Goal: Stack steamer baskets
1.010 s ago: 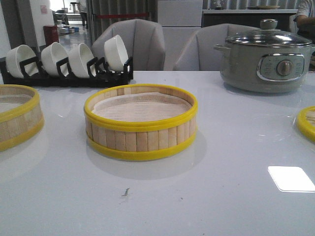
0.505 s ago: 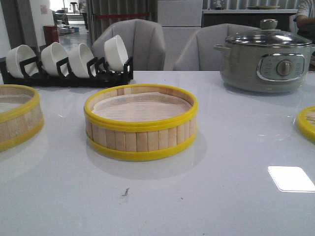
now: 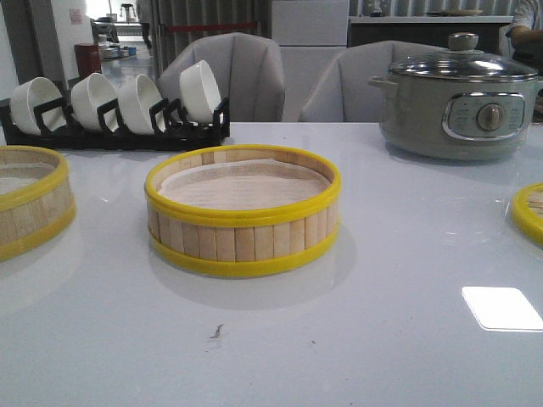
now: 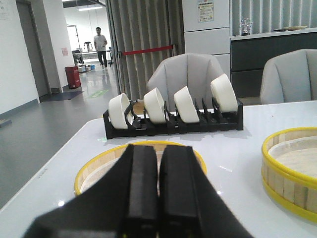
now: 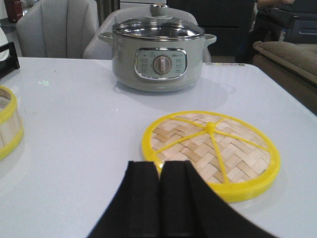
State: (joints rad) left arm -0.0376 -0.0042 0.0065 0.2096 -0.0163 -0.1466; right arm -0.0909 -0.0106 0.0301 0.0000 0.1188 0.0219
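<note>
Well, nothing has shifted on my front view over the last second — the middle steamer basket (image 3: 243, 212) sits exactly where it was, and so do the left basket (image 3: 30, 199) at the table's left edge and the yellow-rimmed piece (image 3: 529, 212) poking in at the right. So I read this as the very start: no stacking done yet, all pieces well apart on the white table (image 3: 356, 339).

My left gripper (image 4: 159, 198) has its black fingers pressed together, holding nothing, with the left basket just beyond the tips. My right gripper (image 5: 159, 198) is likewise closed and empty — ahead of it lies a flat woven lid, near the grey pot (image 5: 156, 54). Bowls in the black rack (image 3: 119, 131) stay out of it. I'd say the fingers must spread before any grasp.
</note>
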